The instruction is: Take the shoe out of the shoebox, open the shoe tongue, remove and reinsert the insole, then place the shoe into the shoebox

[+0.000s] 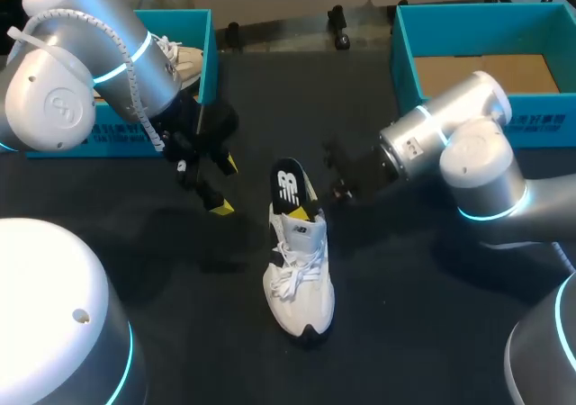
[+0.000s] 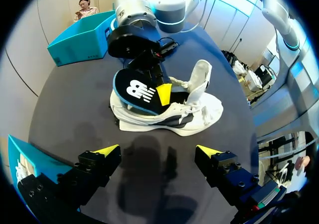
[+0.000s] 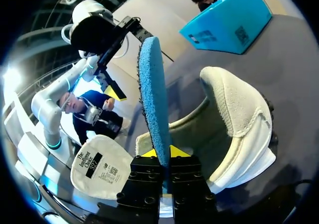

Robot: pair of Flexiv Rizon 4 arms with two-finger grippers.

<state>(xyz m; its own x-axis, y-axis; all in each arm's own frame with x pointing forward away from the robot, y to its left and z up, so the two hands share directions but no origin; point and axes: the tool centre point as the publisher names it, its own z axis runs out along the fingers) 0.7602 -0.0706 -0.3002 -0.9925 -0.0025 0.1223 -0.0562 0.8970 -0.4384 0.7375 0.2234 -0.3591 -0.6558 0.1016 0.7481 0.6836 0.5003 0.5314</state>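
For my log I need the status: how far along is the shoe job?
Done: the shoe lies out on the table, tongue lifted open. In hand: the right gripper is shut on the insole, which sticks up from the shoe; going out or in, I cannot tell. The left gripper hangs open. Left: seat the insole, then put the shoe in the shoebox.

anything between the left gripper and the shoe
No, only bare table lies between the left gripper and the shoe, clearest in the left wrist view.
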